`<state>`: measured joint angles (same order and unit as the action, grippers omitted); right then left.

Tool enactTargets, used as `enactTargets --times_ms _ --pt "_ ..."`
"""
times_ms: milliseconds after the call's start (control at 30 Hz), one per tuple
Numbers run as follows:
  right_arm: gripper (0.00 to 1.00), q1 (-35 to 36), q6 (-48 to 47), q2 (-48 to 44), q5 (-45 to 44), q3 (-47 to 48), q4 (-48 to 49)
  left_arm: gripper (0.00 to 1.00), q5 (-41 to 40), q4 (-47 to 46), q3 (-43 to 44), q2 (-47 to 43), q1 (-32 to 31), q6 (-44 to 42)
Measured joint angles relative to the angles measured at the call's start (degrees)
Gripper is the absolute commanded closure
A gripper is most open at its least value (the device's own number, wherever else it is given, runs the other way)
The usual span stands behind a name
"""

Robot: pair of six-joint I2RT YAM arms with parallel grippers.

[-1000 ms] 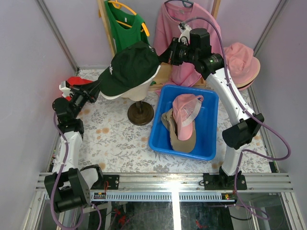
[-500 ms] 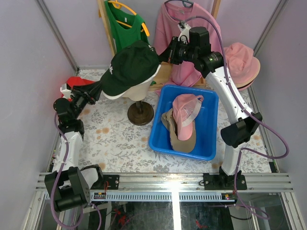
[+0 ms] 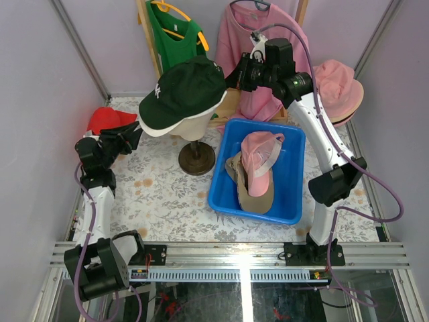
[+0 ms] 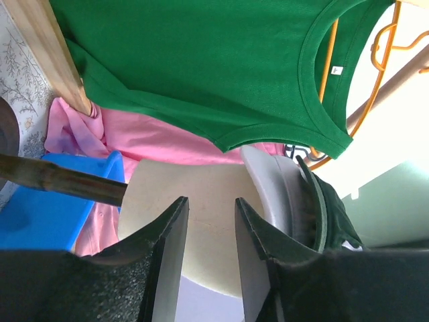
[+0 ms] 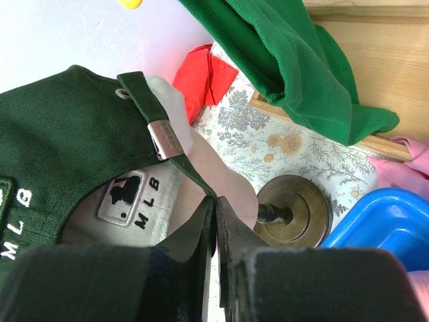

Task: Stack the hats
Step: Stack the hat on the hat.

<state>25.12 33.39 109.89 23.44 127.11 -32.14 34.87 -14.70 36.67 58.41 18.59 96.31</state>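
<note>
Pink cap (image 3: pixel 258 154) lies on tan cap (image 3: pixel 258 198) in the bin (image 3: pixel 289 191) toward the right edge. The green cap (image 3: pixel 181 90) sits on the head (image 3: pixel 194 127) at the far middle, with the right gripper (image 3: pixel 240 72) pinching its back strap. The left gripper (image 3: pixel 131 137) gapes empty by the left edge. A pink hat (image 3: pixel 342 84) in the far right corner is not yet stacked.

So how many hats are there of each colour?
Pink: 2 (pink cap in the bin, pink hat at far right)
Dark green: 1 (green cap on the mannequin)
Tan: 1 (tan hat in the bin)
Red: 1 (red cap at far left)
Total: 5 hats in view
</note>
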Motion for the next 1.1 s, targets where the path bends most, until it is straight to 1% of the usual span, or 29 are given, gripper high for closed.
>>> enactTargets --times_ms 100,133,300,567,733,900,1100 --pt "0.74 0.0 -0.1 0.0 0.0 0.0 0.0 0.66 -1.1 2.4 0.9 -1.2 0.1 -0.8" --pt "0.71 0.0 -0.3 0.0 -0.1 0.0 -0.1 0.66 -1.6 3.1 1.4 -1.6 0.1 -1.1" --pt "0.6 -0.2 -0.7 0.0 -0.5 0.0 -0.5 0.63 -3.9 7.1 3.9 -3.6 0.5 -2.6" --pt "0.56 -0.6 -0.8 -0.1 -1.6 -0.4 -0.5 0.62 -9.8 12.6 5.2 -7.3 0.9 -3.5" --pt "0.54 -1.1 -0.1 -2.3 -1.6 -3.8 1.0 0.61 -13.1 16.1 8.4 -7.9 1.0 -4.9" --pt "0.47 -1.9 0.9 -5.6 -1.9 -7.5 2.8 0.59 -15.5 19.6 15.1 -7.6 1.0 -8.4" --pt "0.45 -2.6 2.6 -9.3 -1.9 -12.5 6.2 0.56 -15.2 20.3 27.3 -4.2 1.0 -13.3"
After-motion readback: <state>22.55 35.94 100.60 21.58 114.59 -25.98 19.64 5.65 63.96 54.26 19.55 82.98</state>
